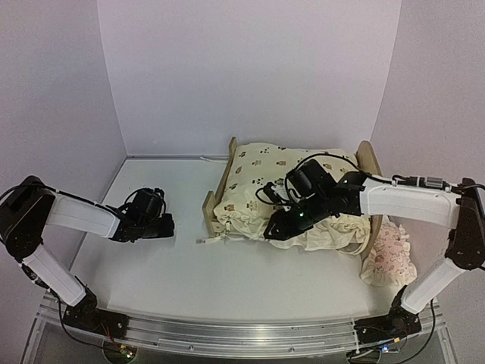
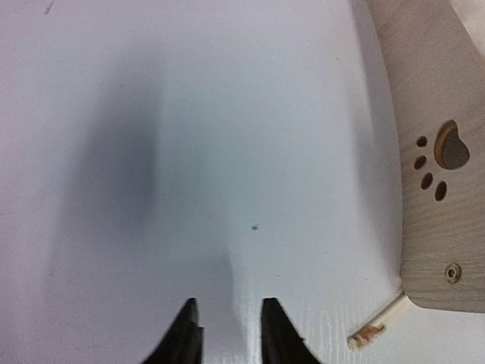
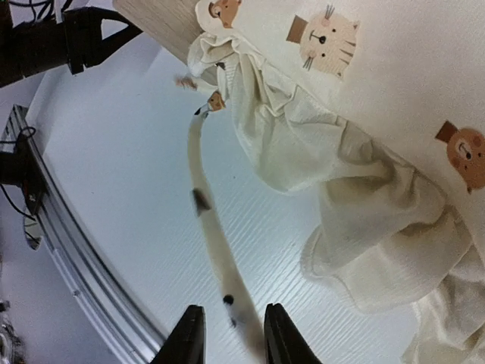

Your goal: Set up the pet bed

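Hovering at the near side of the pet bed [image 1: 213, 203], the right gripper [image 1: 274, 229] is showing narrowly parted fingers [image 3: 191, 337] with a cushion tie [image 3: 206, 220] between them, grip unclear, while the bed is lying lengthwise left-to-right, headboard [image 2: 432, 189] toward the empty, slightly parted left gripper [image 1: 168, 226].

No text, label, brand or number can be read in any view. Only pictorial marks are seen: a paw-print cutout [image 2: 441, 161] in the pet bed [image 2: 432, 243] headboard, and cartoon animal faces printed on the cream cushion [image 3: 394, 68].
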